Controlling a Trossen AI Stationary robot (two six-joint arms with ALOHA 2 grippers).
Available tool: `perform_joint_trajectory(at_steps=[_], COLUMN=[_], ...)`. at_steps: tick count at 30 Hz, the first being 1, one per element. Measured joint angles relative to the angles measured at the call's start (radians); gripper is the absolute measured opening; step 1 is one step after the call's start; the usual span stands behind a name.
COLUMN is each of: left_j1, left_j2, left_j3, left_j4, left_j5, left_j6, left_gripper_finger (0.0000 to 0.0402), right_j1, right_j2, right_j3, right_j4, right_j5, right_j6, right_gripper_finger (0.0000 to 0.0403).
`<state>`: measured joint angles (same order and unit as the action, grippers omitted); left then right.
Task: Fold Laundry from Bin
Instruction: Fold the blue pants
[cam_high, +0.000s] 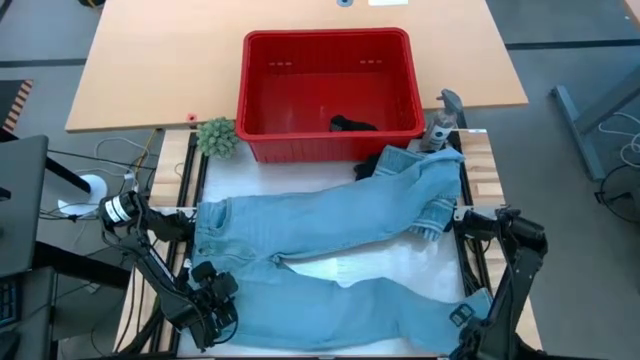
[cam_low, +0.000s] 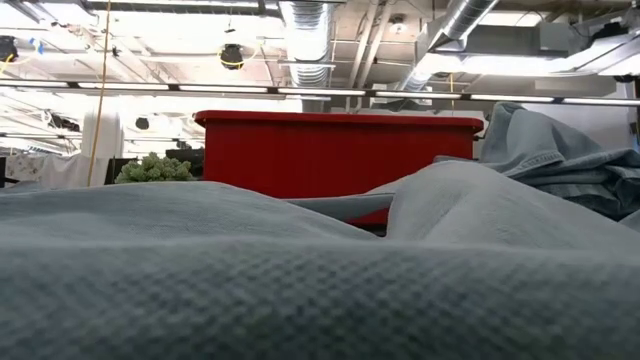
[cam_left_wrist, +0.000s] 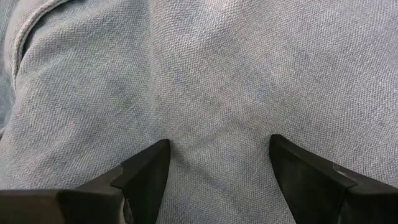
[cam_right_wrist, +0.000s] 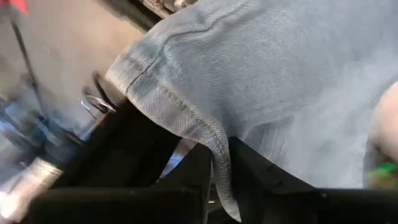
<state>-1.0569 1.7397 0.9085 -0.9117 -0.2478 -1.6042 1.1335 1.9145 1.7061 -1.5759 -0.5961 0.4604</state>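
Light blue jeans (cam_high: 320, 250) lie spread across the white table top, waist toward the left. The far leg is bunched at the right (cam_high: 430, 175), and the near leg reaches to the right near edge. My left gripper (cam_high: 213, 300) is open over the denim by the waist's near side (cam_left_wrist: 217, 124). My right gripper (cam_high: 465, 315) is shut on the near leg's hem. The red bin (cam_high: 330, 90) stands behind the jeans, with a dark garment (cam_high: 352, 124) on its floor. My left gripper's open fingertips (cam_left_wrist: 152, 165) stand right at the denim, coming from above. I cannot tell whether they touch it. My right gripper pinches the near leg's stitched hem edge (cam_right_wrist: 214, 146) between its two shut fingers. The hem edge runs down between the fingers, and the leg spreads away beyond them.
A small green plant (cam_high: 217, 137) stands left of the bin. A spray bottle with a grey head stands to the bin's right. In the low view, denim fills the foreground, with the bin (cam_low: 340, 150) behind it. The wooden table (cam_high: 150, 70) continues beyond the bin.
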Motion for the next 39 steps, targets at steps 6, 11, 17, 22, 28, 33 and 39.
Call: perform_joint_trajectory(at_steps=[6,11,17,22,28,33,39], left_j1=[0.0,-0.001,-0.002,-0.001,-0.003,-0.002,-0.001], left_j2=[-0.014,-0.039,-0.044,-0.044,-0.044,-0.044,-0.045], left_j3=[-0.003,-0.005,-0.005,-0.005,-0.005,-0.005,-0.004], left_j4=[0.002,0.004,0.004,0.003,0.002,0.004,0.007], left_j5=[0.003,0.006,0.004,0.0,-0.03,-0.031,-0.025], left_j6=[-0.028,-0.036,-0.039,-0.027,-0.05,-0.054,-0.054], left_gripper_finger=[0.027,0.027,0.027,0.027,0.027,0.027,0.027], right_j1=[-0.064,-0.135,-0.206,-0.241,-0.298,-0.312,-0.314], right_j2=[-0.079,-0.17,-0.267,-0.341,-0.316,-0.273,-0.387], right_j3=[0.002,0.001,0.001,0.002,-0.05,-0.24,-0.571], right_j4=[0.027,0.005,0.006,0.05,0.121,0.265,0.546], right_j5=[-0.013,0.056,0.159,0.453,0.625,0.575,0.493], right_j6=[0.277,0.425,0.528,0.666,0.673,0.597,0.643], right_gripper_finger=[0.0134,0.0162,0.0161,0.0149,0.0155,0.0167,0.017])
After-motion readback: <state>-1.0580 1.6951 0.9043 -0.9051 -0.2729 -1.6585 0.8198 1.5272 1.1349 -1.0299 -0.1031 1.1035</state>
